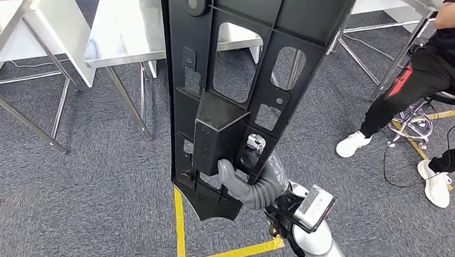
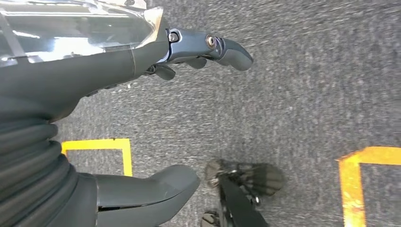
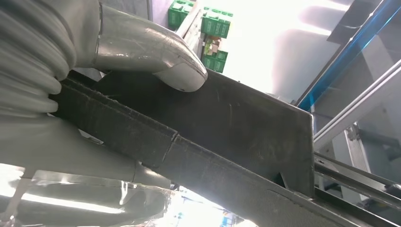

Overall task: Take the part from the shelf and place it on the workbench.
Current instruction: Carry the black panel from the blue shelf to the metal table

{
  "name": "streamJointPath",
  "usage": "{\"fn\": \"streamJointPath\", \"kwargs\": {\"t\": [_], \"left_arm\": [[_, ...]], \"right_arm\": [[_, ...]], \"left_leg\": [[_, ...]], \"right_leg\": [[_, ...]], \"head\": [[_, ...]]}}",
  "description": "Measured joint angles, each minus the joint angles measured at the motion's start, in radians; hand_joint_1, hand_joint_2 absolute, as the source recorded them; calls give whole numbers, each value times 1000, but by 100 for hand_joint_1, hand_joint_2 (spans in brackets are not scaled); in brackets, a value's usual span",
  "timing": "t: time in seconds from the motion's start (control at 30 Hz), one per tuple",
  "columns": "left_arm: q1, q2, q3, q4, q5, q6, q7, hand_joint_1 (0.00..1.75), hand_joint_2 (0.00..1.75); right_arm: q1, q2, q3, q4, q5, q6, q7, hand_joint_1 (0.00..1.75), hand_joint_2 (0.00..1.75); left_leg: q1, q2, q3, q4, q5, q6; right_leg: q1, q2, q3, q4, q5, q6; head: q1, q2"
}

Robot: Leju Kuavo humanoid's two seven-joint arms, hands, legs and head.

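A long black plastic part (image 1: 235, 88) with cut-out windows stands nearly upright in front of me, filling the middle of the head view. My right hand (image 1: 247, 182) grips it near its lower end, thumb wrapped over the raised box section. Close up in the right wrist view, the thumb (image 3: 161, 56) presses on the part's black wall (image 3: 227, 127). In the left wrist view my left hand (image 2: 142, 71) hangs over grey carpet, its fingers (image 2: 227, 49) spread with nothing between them. A steel workbench (image 1: 125, 35) stands ahead, beyond the part.
Another steel table (image 1: 16, 33) with thin legs stands at the far left. A person in black clothes and white shoes (image 1: 429, 81) sits on a stool at the right. Yellow floor tape (image 1: 180, 233) marks the grey carpet near my feet.
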Motion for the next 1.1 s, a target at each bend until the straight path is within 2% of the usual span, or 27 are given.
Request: {"fn": "streamJointPath", "kwargs": {"t": [0.03, 0.07, 0.17, 0.2, 0.23, 0.3, 0.33, 0.37, 0.4, 0.47, 0.5, 0.53, 0.57, 0.6, 0.67, 0.7, 0.73, 0.77, 0.83, 0.87, 0.9, 0.93, 0.97, 1.0, 1.03, 1.1], "left_arm": [[0, 0, 0, 0, 0, 0, 0, 0, 175], [-1, 0, 0, 0, 0, -1, 0, 0, 175], [0, 0, 0, 0, 0, -4, -2, 0, 175], [0, 0, 0, 0, -1, -4, -2, 0, 175], [0, 0, 0, 0, -1, -5, -3, 0, 175], [0, 0, 0, 0, -2, -5, -4, 0, 175], [0, 0, 1, 0, -2, -5, -4, 0, 175], [0, 0, 1, 0, -2, -5, -4, 0, 175], [1, 0, 1, 0, -2, -5, -4, 0, 175], [1, -1, 1, 0, -3, -5, -5, 0, 175], [0, -1, 1, 0, -3, -5, -5, 0, 175], [0, -1, 1, 0, -3, -5, -5, 0, 175], [0, -1, 0, 0, -3, -5, -5, 0, 175], [-1, -1, 0, 0, -3, -5, -5, 0, 175], [-1, -1, 0, 0, -3, -5, -6, 0, 175], [-2, -2, 0, -1, -3, -5, -6, 0, 175], [-3, -2, 0, -1, -4, -6, -7, 0, 175], [-3, -3, 0, -1, -4, -6, -7, 0, 175], [0, -3, 0, -1, -4, -5, -8, 0, 175], [1, -3, 0, -1, -5, -4, -8, 0, 175], [1, -3, 0, 0, -6, -3, -8, 0, 175], [1, -3, 0, 0, -8, -2, -8, 0, 175], [1, -2, 0, 0, -11, -1, -7, 0, 175], [0, -2, 0, 0, -13, -1, -6, 0, 175], [0, -2, 0, 0, -15, -1, -4, 0, 175], [1, -2, 0, 0, -17, -1, -1, 0, 175]], "right_arm": [[-1, 0, 0, 0, 0, 0, 0, 175, 175], [-1, 1, 0, 0, 0, 0, 0, 175, 175], [-3, 1, 0, -1, 0, 0, 0, 175, 175], [-4, 1, 0, -1, 0, 0, 0, 175, 175], [-5, 1, 1, -1, 0, 0, 1, 175, 175], [-3, -1, 1, 0, 0, 0, 1, 175, 175], [-2, -3, 1, 0, -1, 0, 1, 175, 175], [-1, -4, 1, 0, -1, 0, 1, 175, 175], [-1, -6, 1, 0, -1, 0, 2, 175, 175], [-1, -7, 1, 1, -2, 0, 2, 175, 175], [-2, -7, 2, 1, -2, 0, 2, 175, 175], [-2, -8, 2, 1, -2, 0, 2, 175, 175], [-1, -8, 2, 1, -3, -1, 2, 175, 175], [-2, -8, 1, 1, -3, -1, 2, 175, 175], [-2, -7, 0, 0, -3, -2, 2, 175, 175], [-2, -6, 0, -1, -3, -2, 2, 175, 175], [-3, -5, -1, -1, -3, -2, 2, 175, 175], [-3, -4, -1, -1, -4, -2, 2, 175, 175], [-1, -4, -1, -1, -4, -2, 2, 175, 175], [0, -4, -1, -1, -4, -2, 2, 175, 175], [0, -4, -1, -1, -4, -2, 2, 175, 175], [0, -4, -1, -1, -4, -2, 2, 175, 175], [0, -4, -1, -1, -4, -2, 2, 175, 175], [0, -4, -1, -1, -5, -2, 2, 175, 175], [-1, -3, -1, -1, -5, -2, 2, 175, 175], [-1, -2, -1, -1, -5, -2, 3, 175, 175]], "left_leg": [[-2, 0, 18, -33, 6, 4], [-6, -1, 26, -45, -1, 10], [-8, -3, 36, -53, -8, 35], [-7, -4, 41, -57, -9, 43], [-5, -4, 47, -60, -11, 50], [-8, -4, 55, -60, -20, 60], [-9, -5, 60, -60, -25, 63], [-10, -7, 66, -60, -31, 63], [-10, -9, 74, -60, -38, 62], [-10, -14, 93, -60, -54, 56], [-12, -16, 101, -59, -63, 51], [-14, -17, 105, -60, -71, 45], [-16, -17, 107, -61, -77, 40], [-17, -17, 111, -63, -81, 35], [-14, -15, 116, -63, -89, 25], [-13, -12, 109, -44, -101, 20], [-12, -10, 90, -3, -120, 15], [-11, -9, 55, 59, -145, 11], [-9, -8, -31, 190, -185, 5], [-8, -7, -61, 222, -180, 3], [-7, -7, -71, 213, -153, 3], [-6, -6, -62, 168, -110, 5], [-5, -7, -39, 99, -61, 8], [-5, -10, -11, 35, -28, 11], [-6, -13, 11, -12, -8, 15], [-12, -17, 28, -40, -8, 23]], "right_leg": [[3, 0, 2, 0, -6, 7], [6, -1, 1, -2, -10, 13], [6, -3, 6, 2, -21, 28], [6, -3, -5, 28, -33, 29], [6, -3, -32, 79, -52, 28], [6, -2, -120, 225, -95, 23], [6, -2, -162, 282, -105, 24], [6, -2, -186, 303, -97, 29], [6, -2, -189, 281, -71, 36], [6, -3, -147, 146, 11, 49], [8, -3, -121, 80, 43, 48], [11, -3, -103, 38, 62, 42], [13, -2, -94, 21, 66, 34], [16, -1, -91, 20, 63, 25], [9, 2, -84, 15, 59, 10], [4, 2, -78, 12, 55, 1], [0, 2, -70, 10, 52, -7], [0, 1, -65, 9, 47, -15], [2, 1, -55, 9, 38, -23], [3, 2, -49, 9, 33, -24], [3, 3, -42, 10, 27, -22], [3, 5, -33, 10, 22, -20], [3, 8, -24, 10, 15, -16], [6, 11, -18, 10, 9, -11], [8, 13, -15, 11, 4, -5], [11, 18, -14, 9, -1, 6]], "head": [[0, 0], [0, 0], [1, 0], [2, 0], [3, 0], [4, 0], [4, 0], [4, 0], [4, 0], [5, 0], [5, 0], [5, 0], [4, 0], [3, 0], [3, 0], [2, 0], [1, 0], [1, 0], [0, 0], [0, 0], [0, 0], [0, 0], [0, 0], [0, 0], [1, 0], [1, 0]]}}
